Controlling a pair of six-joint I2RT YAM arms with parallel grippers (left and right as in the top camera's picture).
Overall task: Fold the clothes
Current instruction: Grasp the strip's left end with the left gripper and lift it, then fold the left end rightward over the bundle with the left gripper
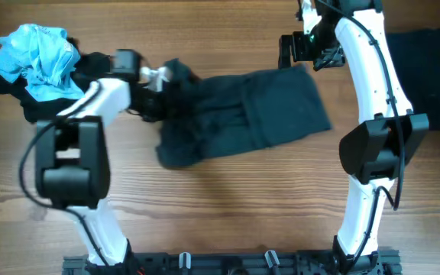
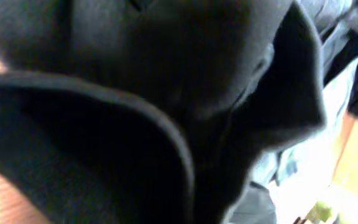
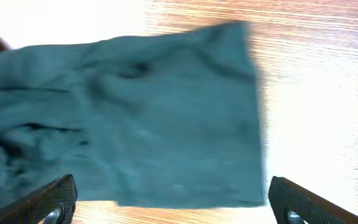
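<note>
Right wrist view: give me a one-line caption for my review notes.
Open right gripper hovers above a dark garment spread on the wooden table.

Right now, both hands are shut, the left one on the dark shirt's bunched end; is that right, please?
Not quite: the right hand is open over the dark shirt, per the right wrist view; the left hand is shut on its bunched end.
</note>
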